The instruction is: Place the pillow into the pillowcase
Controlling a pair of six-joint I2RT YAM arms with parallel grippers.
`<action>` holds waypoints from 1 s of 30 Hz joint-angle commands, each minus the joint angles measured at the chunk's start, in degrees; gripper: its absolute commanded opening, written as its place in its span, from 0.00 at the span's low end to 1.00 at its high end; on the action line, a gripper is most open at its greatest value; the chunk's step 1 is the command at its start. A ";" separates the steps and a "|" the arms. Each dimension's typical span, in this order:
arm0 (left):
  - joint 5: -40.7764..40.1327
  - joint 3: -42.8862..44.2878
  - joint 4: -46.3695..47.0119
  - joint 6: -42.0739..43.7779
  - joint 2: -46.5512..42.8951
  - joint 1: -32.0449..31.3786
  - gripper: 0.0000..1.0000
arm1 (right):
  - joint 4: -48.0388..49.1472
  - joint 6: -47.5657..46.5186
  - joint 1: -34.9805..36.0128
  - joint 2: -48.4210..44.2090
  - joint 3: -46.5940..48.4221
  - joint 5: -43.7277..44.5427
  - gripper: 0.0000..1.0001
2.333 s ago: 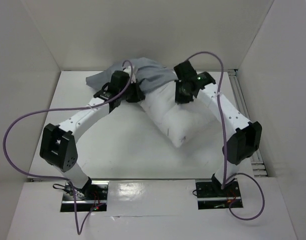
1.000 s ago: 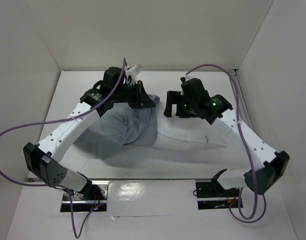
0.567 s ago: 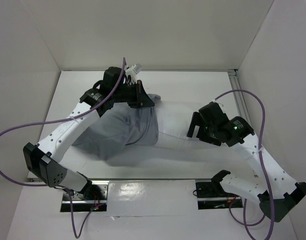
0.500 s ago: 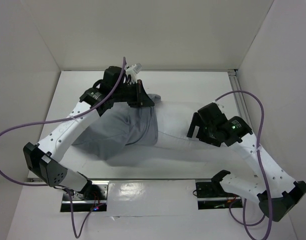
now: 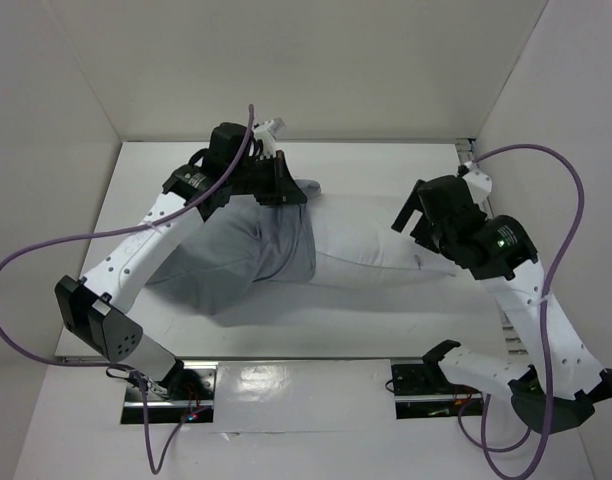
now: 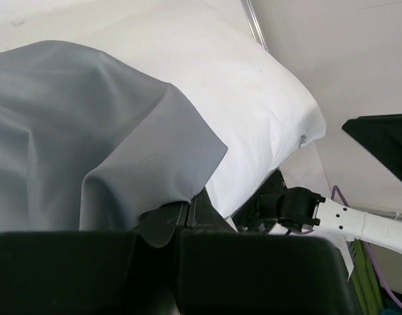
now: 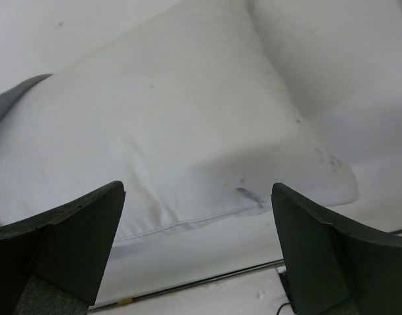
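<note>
White walls (image 5: 286,70) box in the tabletop (image 5: 386,330), with the arm bases (image 5: 426,385) at its near edge. Just beyond them the pillow (image 5: 371,240) lies with its long axis running left to right across the table. Its left part is inside the grey pillowcase (image 5: 231,255), whose mouth crosses it about midway, and its right part is bare. Over that bare end hovers the right gripper (image 5: 410,212), fingers spread wide and holding nothing, with the pillow's corner beneath it in the wrist view. Farther back, at the far side of the mouth, the left gripper (image 5: 284,190) is clenched on the pillowcase's edge, grey fabric draping from its fingers. The exposed end thus lies under the right arm, the nearer one, with the opening to its left. The coming move looks like a leftward push along the pillow's length.
</note>
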 commanded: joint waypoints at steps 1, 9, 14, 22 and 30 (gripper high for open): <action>-0.66 2.59 2.06 2.17 0.89 0.34 0.00 | -3.60 -0.10 -3.11 3.24 -2.32 6.49 1.00; -0.14 4.78 1.53 2.79 2.03 1.39 0.00 | 16.78 -16.46 -7.18 6.42 -17.18 -20.68 0.34; 2.14 14.16 -1.97 4.11 8.78 -2.19 0.00 | 32.78 -10.07 1.69 6.42 -10.01 -32.09 0.00; 13.30 36.72 -6.39 1.83 19.01 -13.02 0.00 | 37.55 -6.44 -1.45 7.04 -2.95 -32.89 0.00; -3.72 19.74 -8.13 0.06 2.31 -11.35 0.00 | 34.73 -8.20 -5.23 3.62 -9.28 -35.70 0.00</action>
